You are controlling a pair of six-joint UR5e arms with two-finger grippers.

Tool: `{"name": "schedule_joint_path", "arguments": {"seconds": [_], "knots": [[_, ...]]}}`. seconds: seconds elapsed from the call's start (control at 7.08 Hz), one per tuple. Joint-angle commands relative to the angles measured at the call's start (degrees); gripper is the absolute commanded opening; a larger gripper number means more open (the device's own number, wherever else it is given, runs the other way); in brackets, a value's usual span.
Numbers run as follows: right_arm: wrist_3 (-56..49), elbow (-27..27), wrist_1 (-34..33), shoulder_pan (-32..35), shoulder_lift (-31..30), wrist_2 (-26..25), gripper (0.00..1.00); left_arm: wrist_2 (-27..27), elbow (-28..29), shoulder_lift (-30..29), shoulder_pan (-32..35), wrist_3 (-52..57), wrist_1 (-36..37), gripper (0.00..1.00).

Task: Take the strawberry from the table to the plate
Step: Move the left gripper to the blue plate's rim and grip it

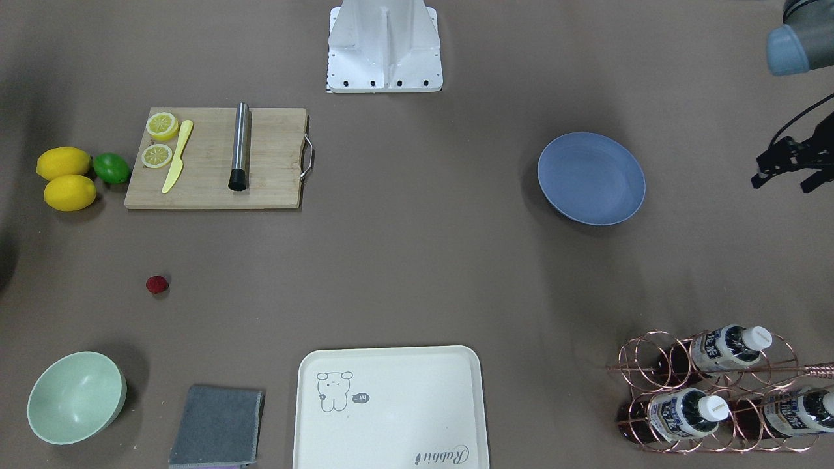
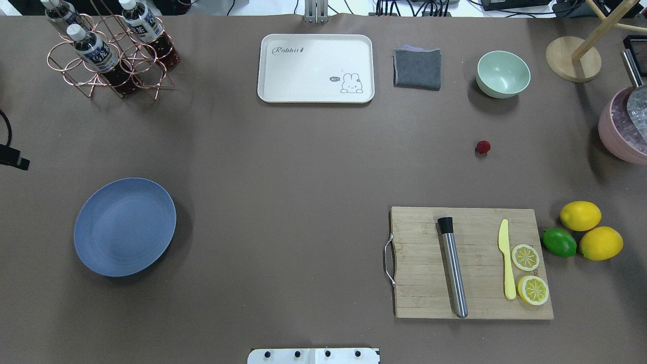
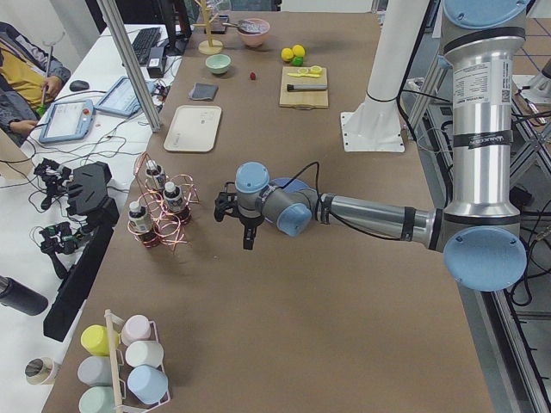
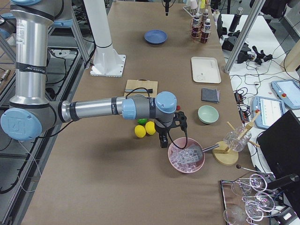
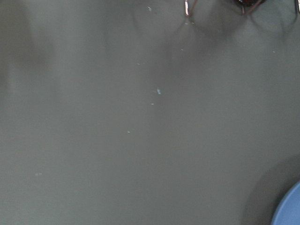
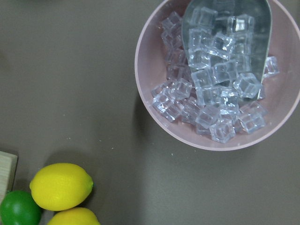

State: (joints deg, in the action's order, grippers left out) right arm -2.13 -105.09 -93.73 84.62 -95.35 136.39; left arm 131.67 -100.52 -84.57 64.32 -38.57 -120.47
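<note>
The strawberry (image 1: 157,284) (image 2: 482,147) is a small dark-red berry lying alone on the brown table (image 1: 417,260), between the cutting board and the pale green bowl. The blue plate (image 1: 591,178) (image 2: 125,226) lies across the table with nothing on it; its rim shows in the corner of the left wrist view (image 5: 291,211). My left gripper (image 1: 782,184) (image 3: 238,225) hovers beside the plate with its fingers apart and nothing held. My right gripper (image 4: 169,136) hangs over the lemons and the ice bowl, far from the strawberry. It is open.
A wooden cutting board (image 2: 472,263) carries a steel muddler, a yellow knife and lemon slices. Two lemons (image 2: 580,215) and a lime (image 2: 559,242) lie beside it. A green bowl (image 2: 503,74), grey cloth (image 2: 417,69), cream tray (image 2: 316,67), bottle rack (image 2: 108,55) and pink ice bowl (image 6: 220,75) stand around.
</note>
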Motion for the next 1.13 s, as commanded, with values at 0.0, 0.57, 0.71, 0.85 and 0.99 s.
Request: {"name": "schedule_joint_path", "arguments": {"seconds": [0.0,0.57,0.71,0.85,0.99], "knots": [[4.9,-0.2,0.0,-2.4,1.9,-0.2,1.00,-5.8,0.2,1.9,-10.4,-10.5,-8.8,0.95],[5.0,0.1,0.0,-3.2,1.9,-0.2,1.00,-10.7,0.8,1.3,-18.6,-14.2,-9.3,0.83],[5.0,0.1,0.0,-3.2,1.9,-0.3,1.00,-10.7,0.6,0.7,-19.1,-16.3,-9.3,0.66],[4.9,0.1,0.0,-3.2,1.9,-0.3,1.00,-10.6,0.6,0.5,-19.6,-18.0,-9.3,0.11],[4.9,0.1,0.0,-3.2,1.9,-0.3,1.00,-10.3,0.8,0.5,-19.5,-17.9,-9.3,0.00]]}}
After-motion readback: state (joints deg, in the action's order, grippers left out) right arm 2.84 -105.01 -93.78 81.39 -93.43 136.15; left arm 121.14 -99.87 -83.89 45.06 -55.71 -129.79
